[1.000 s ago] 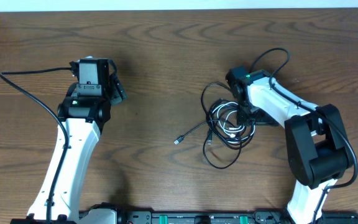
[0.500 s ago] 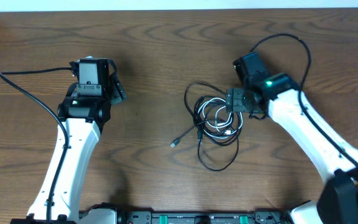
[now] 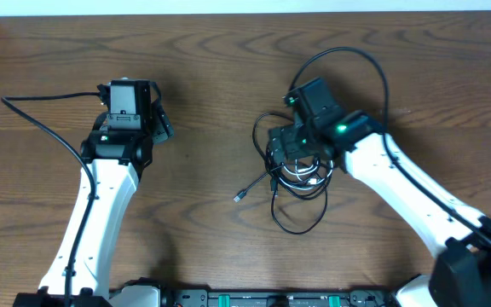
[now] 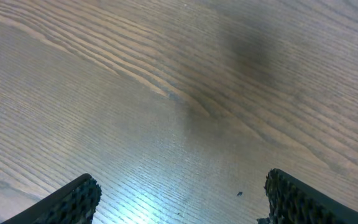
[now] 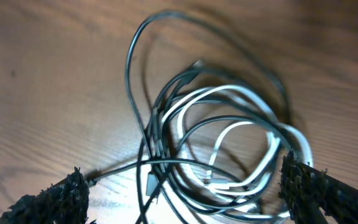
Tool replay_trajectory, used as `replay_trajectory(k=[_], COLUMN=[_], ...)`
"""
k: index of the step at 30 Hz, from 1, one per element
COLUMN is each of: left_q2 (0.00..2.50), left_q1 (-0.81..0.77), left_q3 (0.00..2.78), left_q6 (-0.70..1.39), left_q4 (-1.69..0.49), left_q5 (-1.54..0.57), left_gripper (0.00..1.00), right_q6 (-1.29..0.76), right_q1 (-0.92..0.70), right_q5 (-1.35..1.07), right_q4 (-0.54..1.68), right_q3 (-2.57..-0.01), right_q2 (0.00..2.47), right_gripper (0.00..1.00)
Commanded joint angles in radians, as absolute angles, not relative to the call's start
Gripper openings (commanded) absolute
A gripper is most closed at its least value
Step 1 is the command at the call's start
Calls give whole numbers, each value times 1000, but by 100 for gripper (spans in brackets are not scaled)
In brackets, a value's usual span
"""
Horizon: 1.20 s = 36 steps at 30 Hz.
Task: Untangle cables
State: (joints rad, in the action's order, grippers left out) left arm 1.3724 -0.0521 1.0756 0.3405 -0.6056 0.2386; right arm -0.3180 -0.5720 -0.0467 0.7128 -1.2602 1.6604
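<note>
The left gripper (image 4: 179, 190) hovers over bare wooden table (image 3: 211, 68) at left of the overhead frame. Its fingers (image 4: 73, 199) stand wide apart with nothing between them. The right gripper (image 5: 182, 174) sits above the cables (image 3: 297, 175), right of centre. Its jaws are spread wide and grip nothing. The cables lie tangled on the table, with white cable (image 5: 225, 92) coiled inside black cables (image 5: 129, 68). One plug end (image 3: 239, 196) trails toward lower left.
</note>
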Motion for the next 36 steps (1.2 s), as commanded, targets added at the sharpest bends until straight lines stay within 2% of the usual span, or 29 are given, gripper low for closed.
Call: replay_trajectory(k=[1,8,15,27,32,36], left_q2=[1385,1385,1385,1385,1385,1385], left_q1=[-44,-44,-44,-44,-44,-44], left_q3=[1068,1068,1068,1068,1068,1068], left_q6=[347,346,346,346,346,346], left_q4=[-609,-609,-609,-601,-601,-601], left_q5=[244,244,244,244,244,244], left_gripper=[86,86,86,86,86,86], right_q6=[-292,-290,-290,-272,-272,-272], right_q1=[-593,-605,-617,-698,-710,-710], right_q5=[-54,-123,-131,-130,-111,-111], right_q4=[713,767,818,783,750,733], right_q3=[-1262,-1262,-1259,-1214,-1207,-1207], right_q2=[1756,1856,1858,1860,1884,1929], right_gripper=[94,87,92,92,92,87])
